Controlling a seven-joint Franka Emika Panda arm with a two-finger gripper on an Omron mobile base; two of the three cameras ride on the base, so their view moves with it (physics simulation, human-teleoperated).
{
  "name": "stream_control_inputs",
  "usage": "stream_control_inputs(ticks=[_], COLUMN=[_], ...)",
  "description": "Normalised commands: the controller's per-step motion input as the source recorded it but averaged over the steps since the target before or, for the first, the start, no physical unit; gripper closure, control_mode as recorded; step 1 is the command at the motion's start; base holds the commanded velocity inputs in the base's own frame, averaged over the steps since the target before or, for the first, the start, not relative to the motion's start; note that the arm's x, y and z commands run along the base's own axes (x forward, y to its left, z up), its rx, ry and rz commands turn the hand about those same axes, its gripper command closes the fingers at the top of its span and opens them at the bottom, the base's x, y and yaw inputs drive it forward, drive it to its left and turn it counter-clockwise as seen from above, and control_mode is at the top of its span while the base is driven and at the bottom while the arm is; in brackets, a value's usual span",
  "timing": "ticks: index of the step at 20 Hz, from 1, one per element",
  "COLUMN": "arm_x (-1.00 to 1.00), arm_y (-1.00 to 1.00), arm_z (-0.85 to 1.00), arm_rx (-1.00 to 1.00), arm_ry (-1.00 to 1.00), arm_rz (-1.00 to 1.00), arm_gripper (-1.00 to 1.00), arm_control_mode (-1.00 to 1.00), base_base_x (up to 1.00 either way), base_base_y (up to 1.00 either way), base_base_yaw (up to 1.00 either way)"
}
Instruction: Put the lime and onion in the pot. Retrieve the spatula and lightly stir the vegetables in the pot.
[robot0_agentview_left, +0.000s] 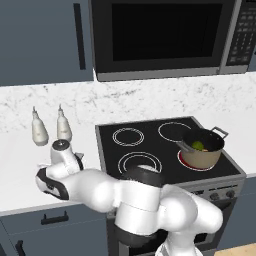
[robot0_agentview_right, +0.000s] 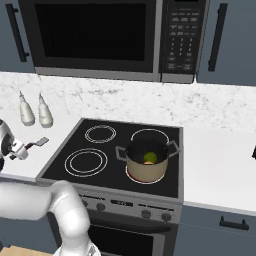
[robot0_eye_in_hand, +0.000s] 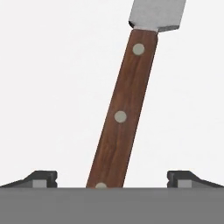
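So, tool (robot0_eye_in_hand: 112, 179) wide open over the spatula (robot0_eye_in_hand: 120, 116)

Spatula lies flat on the white counter (robot0_agentview_right: 60, 131) left of the stove (robot0_agentview_right: 120, 155), two white bottles (robot0_agentview_right: 35, 112) just behind. Lime (robot0_agentview_right: 149, 158) sits in the pot (robot0_agentview_right: 146, 169).

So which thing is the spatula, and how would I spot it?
Start at the black stove and look to the white counter on its left. In front of the two white bottles lies the spatula, with the robot's open hand over it. Unlike the upright bottles, it lies flat, with a riveted brown wooden handle and a grey metal blade.
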Motion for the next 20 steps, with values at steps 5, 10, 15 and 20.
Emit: stream_control_inputs(ticks=[5,10,15,20], arm_x=[0.06,0.00,-0.12,-0.24], arm_y=[0.00,0.00,0.00,0.00], arm_z=[-0.36,-0.46,-0.31,-0.04], arm_rx=[-0.03,-0.06,-0.02,0.00], arm_ry=[0.00,0.00,-0.01,-0.03], arm_rz=[0.00,0.00,-0.01,-0.01], arm_gripper=[-1.00,1.00,1.00,1.00], arm_control_mode=[-1.00,-1.00,-1.00,-1.00], base_base_x=[0.00,0.00,0.00,0.00], base_base_y=[0.00,0.00,0.00,0.00], base_base_yaw=[0.00,0.00,0.00,0.00])
